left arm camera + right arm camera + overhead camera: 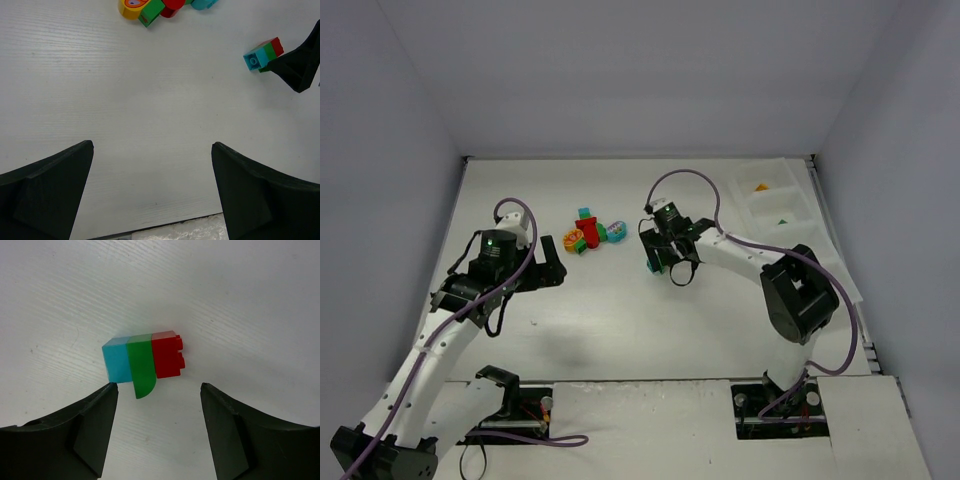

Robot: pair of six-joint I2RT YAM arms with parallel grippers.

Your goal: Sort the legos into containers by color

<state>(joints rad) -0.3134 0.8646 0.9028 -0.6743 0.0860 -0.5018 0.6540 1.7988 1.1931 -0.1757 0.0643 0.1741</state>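
A teal-green-red stack (142, 360) lies on the tabletop (240, 300) at mid-frame, just above the gap between the right fingers (85, 435), which stand apart. The left fingers (45, 195) are apart too, loose bricks (150, 7) at their frame's top.

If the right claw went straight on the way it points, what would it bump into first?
Probably the little blue-green-red brick stack, lying on the table just ahead of the open right gripper. How near it is, the pictures don't clearly show.
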